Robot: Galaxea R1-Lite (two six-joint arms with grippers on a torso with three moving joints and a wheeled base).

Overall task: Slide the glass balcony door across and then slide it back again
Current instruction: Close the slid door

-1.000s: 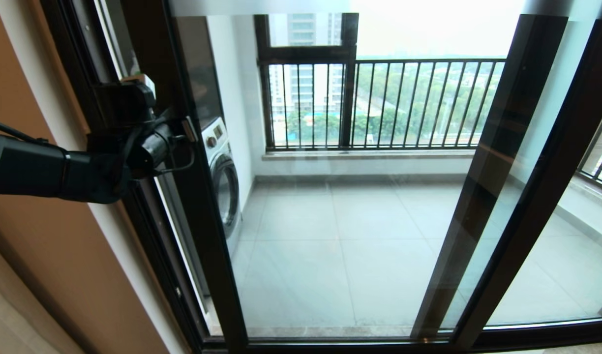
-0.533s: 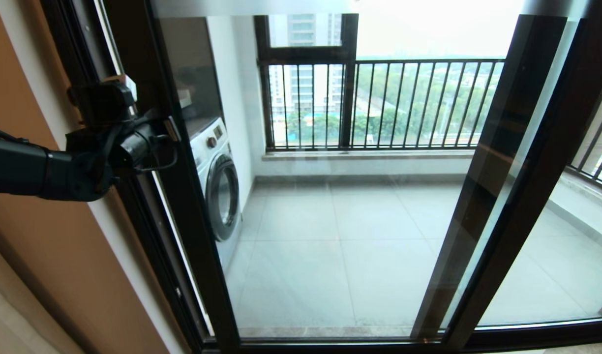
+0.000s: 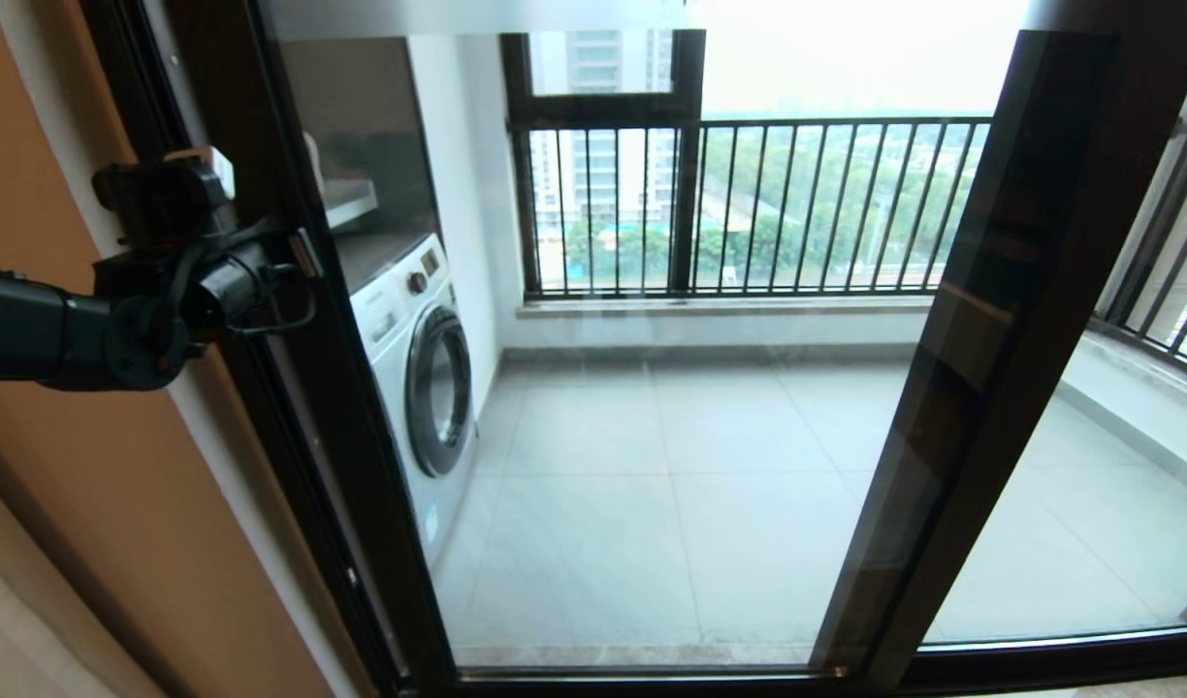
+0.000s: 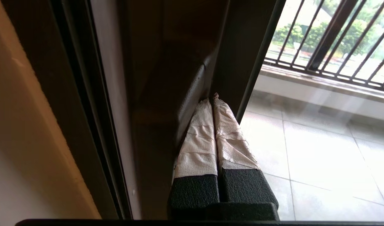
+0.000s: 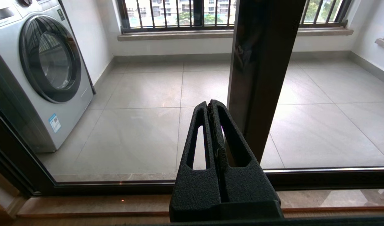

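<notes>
A: Tape-wrapped fingers of the left gripper, how do they stand?
B: Pressed together, tips against the glass balcony door upright.
A: And beyond?
B: A washing machine; the right gripper hangs low, pressed together, holding nothing.

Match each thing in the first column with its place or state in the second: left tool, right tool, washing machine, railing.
Things:
1. left tool
2. right tool
3. washing machine
4. railing

Places or states:
A. behind the glass, on the balcony's left side
B. shut, tips against the dark upright of the glass balcony door
C. shut, holding nothing, low in front of the glass
D. black bars along the balcony's far edge

Pairs: 1-B, 2-C, 3-A, 4-D
</notes>
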